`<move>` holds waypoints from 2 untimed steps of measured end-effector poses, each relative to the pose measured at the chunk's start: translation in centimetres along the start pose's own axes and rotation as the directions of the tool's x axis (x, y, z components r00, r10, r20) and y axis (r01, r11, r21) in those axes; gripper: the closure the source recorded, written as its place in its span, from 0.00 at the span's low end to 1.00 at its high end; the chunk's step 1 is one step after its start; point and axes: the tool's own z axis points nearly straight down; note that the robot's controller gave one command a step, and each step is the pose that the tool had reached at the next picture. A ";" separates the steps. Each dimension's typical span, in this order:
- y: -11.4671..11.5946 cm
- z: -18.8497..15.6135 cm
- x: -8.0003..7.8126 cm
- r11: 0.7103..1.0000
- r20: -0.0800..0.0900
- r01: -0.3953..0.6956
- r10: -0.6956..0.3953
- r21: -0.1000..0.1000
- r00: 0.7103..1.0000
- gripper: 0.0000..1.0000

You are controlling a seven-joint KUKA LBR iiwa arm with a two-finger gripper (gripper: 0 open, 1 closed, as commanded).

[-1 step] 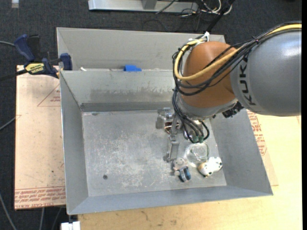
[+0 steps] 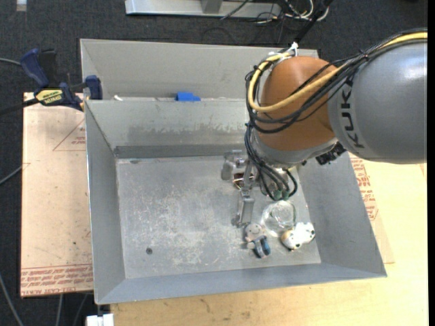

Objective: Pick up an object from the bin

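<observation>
My gripper [image 2: 240, 212] hangs under the orange wrist cover, right of the bin's middle, with its tip just above the floor. Directly below that tip lies a small grey and blue thing [image 2: 258, 243]. To the right of the tip rests a clear round plastic piece [image 2: 280, 214]. A white and yellow toy-like thing [image 2: 298, 236] lies beside it, near the front right corner. Nothing shows in the gripper's hold.
The arm and its cables cover the bin's right back part. A small blue thing [image 2: 187, 97] sits at the top of the back wall. The left half of the floor is bare metal with a small dark speck [image 2: 149, 251].
</observation>
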 end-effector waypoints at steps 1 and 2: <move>-2.3 3.9 -0.4 0.989 0.003 0.145 -0.145 0.001 0.989 0.00; -8.4 4.9 3.6 0.977 0.000 0.212 -0.212 0.000 0.977 0.00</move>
